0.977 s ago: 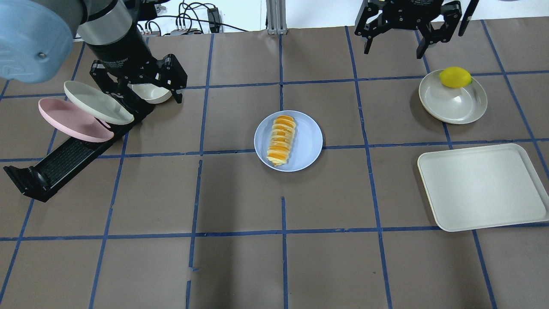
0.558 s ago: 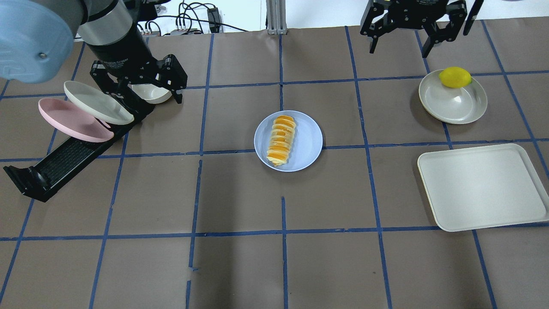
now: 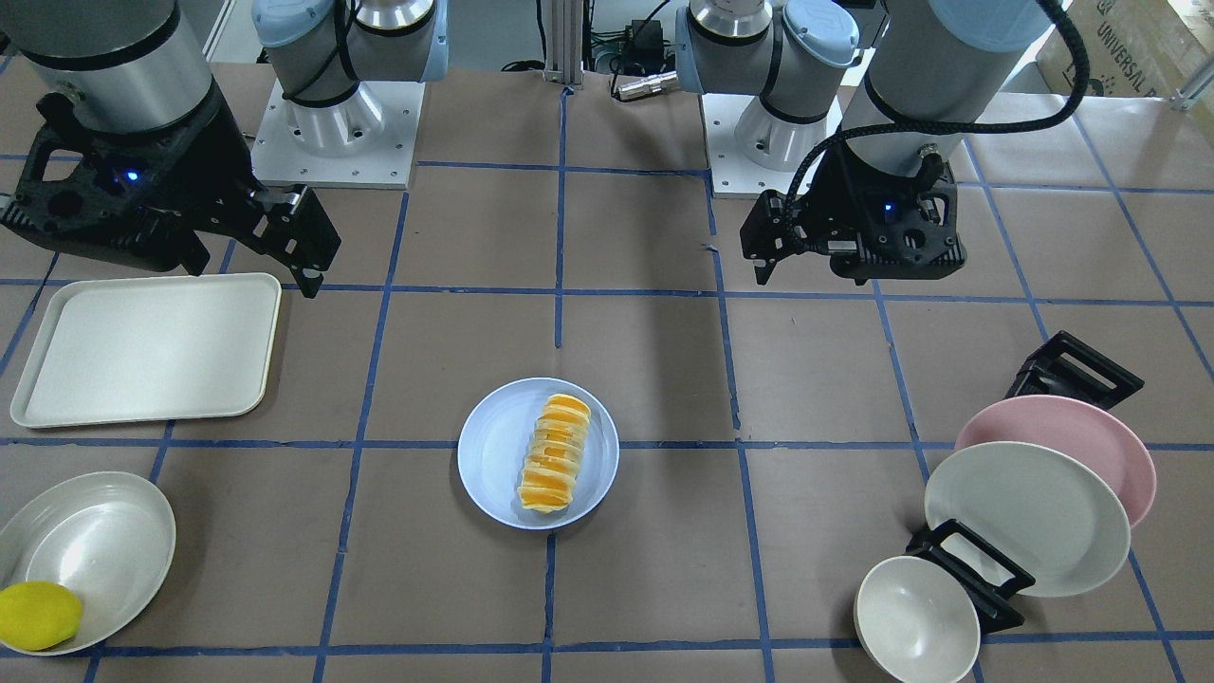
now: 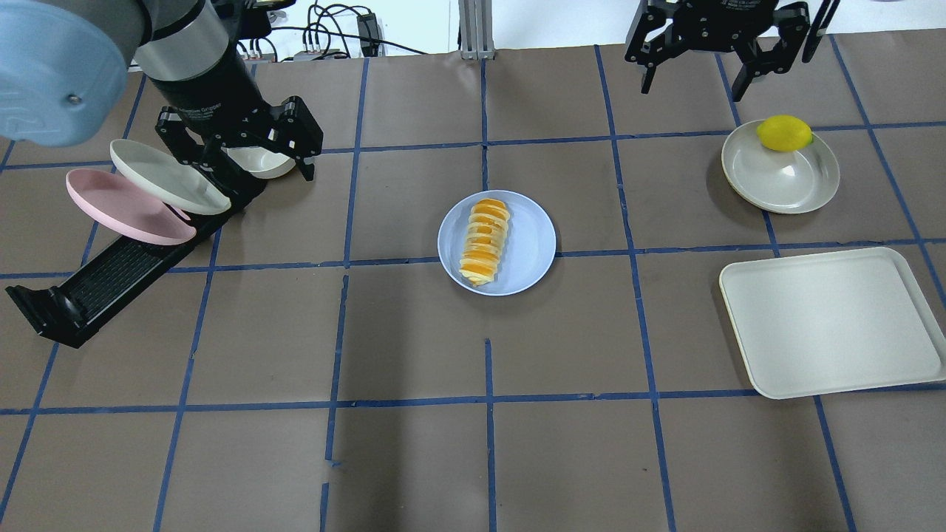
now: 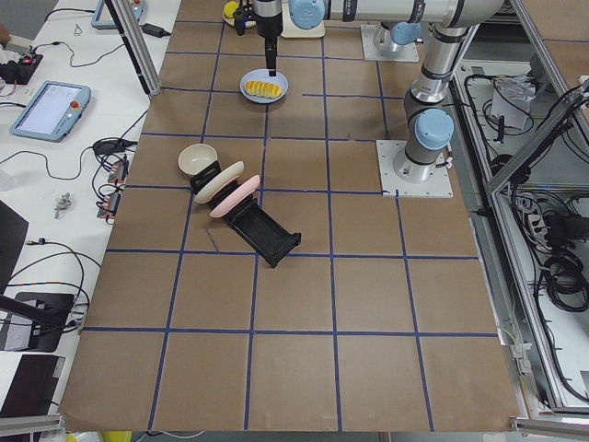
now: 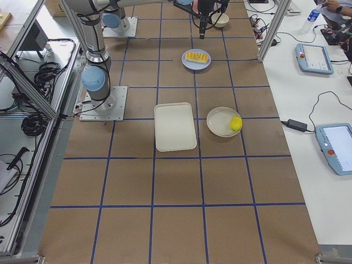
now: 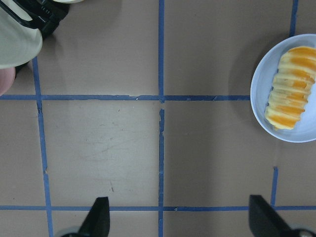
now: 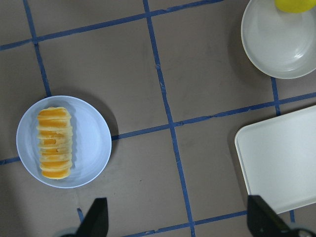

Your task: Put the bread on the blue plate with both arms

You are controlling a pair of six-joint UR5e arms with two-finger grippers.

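Overhead exterior: right tool (image 4: 692,90), apart, has drawn back; left tool (image 4: 257,166) apart; bread (image 4: 484,240) unmoved.

- Robot arms: two, the left arm (image 3: 925,66) and the right arm (image 3: 114,57).
- Grippers: two, the left gripper (image 7: 180,218) and the right gripper (image 8: 177,218).
- Bread (image 4: 484,240): one loaf.
- Flat plates: three. One is the blue plate (image 4: 533,247) at the table's middle. In the overhead view, one pink plate (image 4: 118,207) and one cream-white plate (image 4: 166,177) are toward 10 o'clock from it.
- Black rack (image 4: 111,284): one, bearing those two plates.
- Small white bowl (image 3: 915,621): one.
- Cream dish (image 4: 783,181): one, at 2 o'clock.
- Lemon (image 4: 783,133): one.
- Cream tray (image 4: 831,321): one, at 4 o'clock.
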